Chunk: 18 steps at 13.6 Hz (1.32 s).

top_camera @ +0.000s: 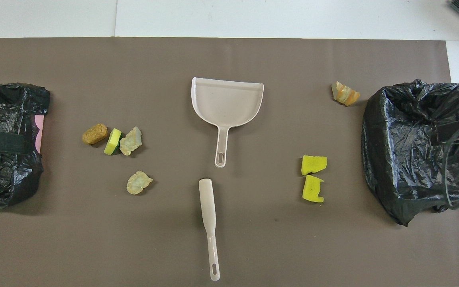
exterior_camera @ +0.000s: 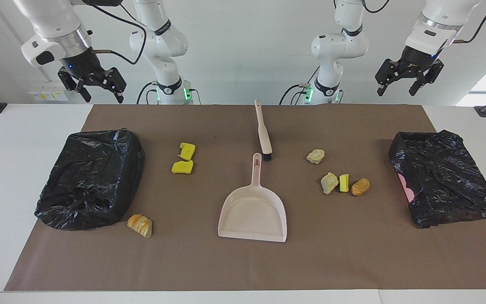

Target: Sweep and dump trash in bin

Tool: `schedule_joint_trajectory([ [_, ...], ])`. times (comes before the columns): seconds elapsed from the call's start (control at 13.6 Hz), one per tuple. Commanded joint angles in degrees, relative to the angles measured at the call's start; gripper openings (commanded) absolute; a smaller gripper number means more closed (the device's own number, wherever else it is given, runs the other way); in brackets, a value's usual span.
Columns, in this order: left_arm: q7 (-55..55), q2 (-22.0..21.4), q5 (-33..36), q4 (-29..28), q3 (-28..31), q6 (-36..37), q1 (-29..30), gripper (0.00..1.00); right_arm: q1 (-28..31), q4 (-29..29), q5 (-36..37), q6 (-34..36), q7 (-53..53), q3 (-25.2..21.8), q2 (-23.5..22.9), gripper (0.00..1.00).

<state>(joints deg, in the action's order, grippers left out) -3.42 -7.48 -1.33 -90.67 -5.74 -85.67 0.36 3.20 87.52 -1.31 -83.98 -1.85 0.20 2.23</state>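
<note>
Though scattered, seven trash lumps (exterior_camera: 330, 182).

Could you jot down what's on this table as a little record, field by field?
dustpan: middle of the mat, empty, handle toward the robots
brush: nearer the robots than the dustpan
trash: seven lumps, four toward the left arm's end, three toward the right arm's
bins: two, black-bagged, one at each end
left gripper: raised, open
right gripper: raised, open

White table (exterior_camera: 23, 139) carries a brown mat (exterior_camera: 243, 261).
</note>
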Motion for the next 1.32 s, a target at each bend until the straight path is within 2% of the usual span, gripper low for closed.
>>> schedule_joint_trajectory([
  [0.0, -0.27, -0.78, -0.60, -0.47, -0.06, 0.59, 0.60, 1.00, -0.12, 1.43, 0.43, 0.04, -1.14, 0.15, 1.19, 1.00],
  [0.59, -0.18, -2.10, -0.60, -2.14, -0.14, 0.85, -0.28, 1.00, 0.41, 1.34, -0.01, -0.04, -0.35, 0.15, 1.11, 1.00],
  [0.88, -0.62, -6.31, -3.84, -9.41, -0.84, -0.38, -0.54, 1.00, -1.61, 1.60, 0.17, -0.92, 0.53, 0.33, 0.58, 1.00],
  [1.03, -4.03, -7.28, -3.94, -11.80, -1.72, -0.38, -2.72, 1.00, -4.15, 1.86, -0.01, -2.06, -1.65, 0.33, -1.08, 1.00],
  [1.25, -11.32, -9.12, -4.12, -16.27, -1.73, -1.95, -9.57, 1.00, -7.84, 4.84, -0.62, -7.76, -6.76, 0.42, -2.75, 1.00],
])
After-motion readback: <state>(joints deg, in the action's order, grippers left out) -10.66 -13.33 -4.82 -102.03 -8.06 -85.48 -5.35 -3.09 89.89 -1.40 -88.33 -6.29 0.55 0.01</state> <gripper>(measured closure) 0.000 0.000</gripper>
